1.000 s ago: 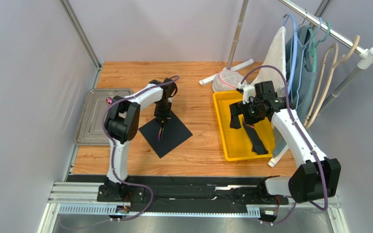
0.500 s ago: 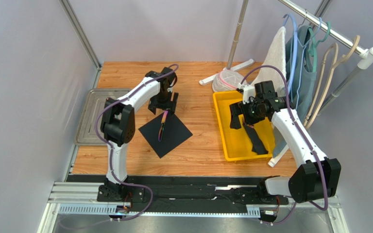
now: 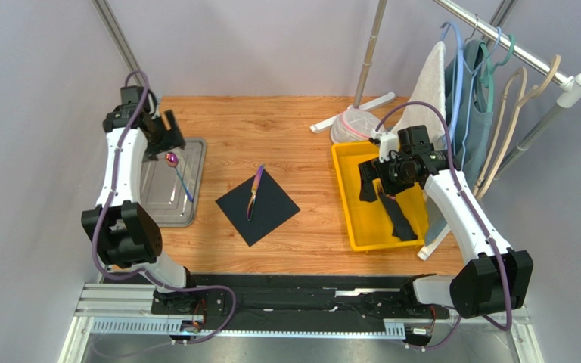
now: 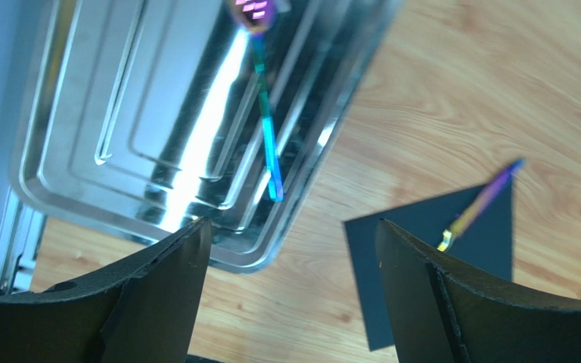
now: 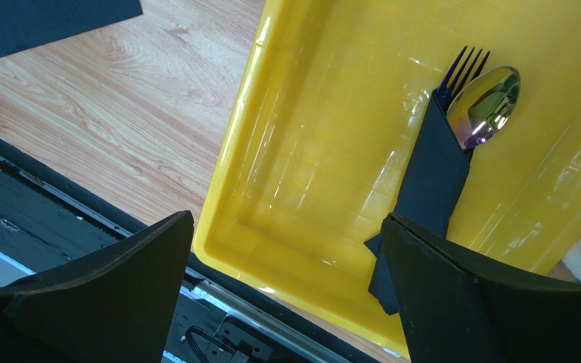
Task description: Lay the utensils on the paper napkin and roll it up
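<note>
Left pincer [image 4: 290, 227]: jaws wide, empty, hovering over metal tray [image 4: 82, 151]. Spoon [image 4: 263, 113] lies ahead of it in tray; napkin [image 4: 483, 242] off to its side, one utensil [image 4: 479, 204] aboard. Advice: straddle handle crosswise, descend squarely, close mid-handle.

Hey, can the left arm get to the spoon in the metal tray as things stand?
Probably yes. The left claw hangs open over the tray, and the spoon lies there alone with nothing covering it.

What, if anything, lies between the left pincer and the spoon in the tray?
Nothing visible. The open left pincer hangs over the tray, and the spoon lies uncovered in it.
</note>
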Motion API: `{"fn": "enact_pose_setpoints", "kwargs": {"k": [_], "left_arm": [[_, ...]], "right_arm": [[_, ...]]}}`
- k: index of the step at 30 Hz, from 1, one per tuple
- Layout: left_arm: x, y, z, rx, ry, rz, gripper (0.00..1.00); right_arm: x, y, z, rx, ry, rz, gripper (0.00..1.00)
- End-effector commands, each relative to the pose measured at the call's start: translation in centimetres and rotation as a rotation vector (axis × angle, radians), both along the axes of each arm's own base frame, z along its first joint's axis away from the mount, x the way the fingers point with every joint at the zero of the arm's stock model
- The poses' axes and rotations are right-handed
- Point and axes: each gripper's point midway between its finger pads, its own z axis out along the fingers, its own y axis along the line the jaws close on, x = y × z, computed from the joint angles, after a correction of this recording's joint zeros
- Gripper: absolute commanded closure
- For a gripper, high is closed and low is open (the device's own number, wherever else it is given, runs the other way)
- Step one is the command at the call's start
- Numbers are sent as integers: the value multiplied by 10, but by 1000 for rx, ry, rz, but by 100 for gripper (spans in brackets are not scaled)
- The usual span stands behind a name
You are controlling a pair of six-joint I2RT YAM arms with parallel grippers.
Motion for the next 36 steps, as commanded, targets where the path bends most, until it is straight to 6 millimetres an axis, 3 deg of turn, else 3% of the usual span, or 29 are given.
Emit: {"fn": "enact_pose_setpoints", "kwargs": {"k": [1,4,8,12,18,26,34,36], "left_arm": [[5,45,-27,-18,19,43,16],[14,60,-47,-21,61,22,27],[19,69,-79,-10,132,30,34],[28,70,-114,-34,189,55,41],[46,66,-146,-28,225,51,52],[61,51,-165,-15,220,22,57],[59,65,-180,59,273,82,62],[59,64,-184,55,285,78,68]], "right_arm": [[8,1,18,-2,-54,13,0],[10,3,16,3,-37,9,0],[11,-1,11,-18,-22,2,0],[10,-1,8,-23,-15,2,0],[8,0,4,-15,6,4,0],[8,1,2,-12,12,3,0],[9,1,4,-9,12,1,0],[9,2,4,-8,12,5,0]]}}
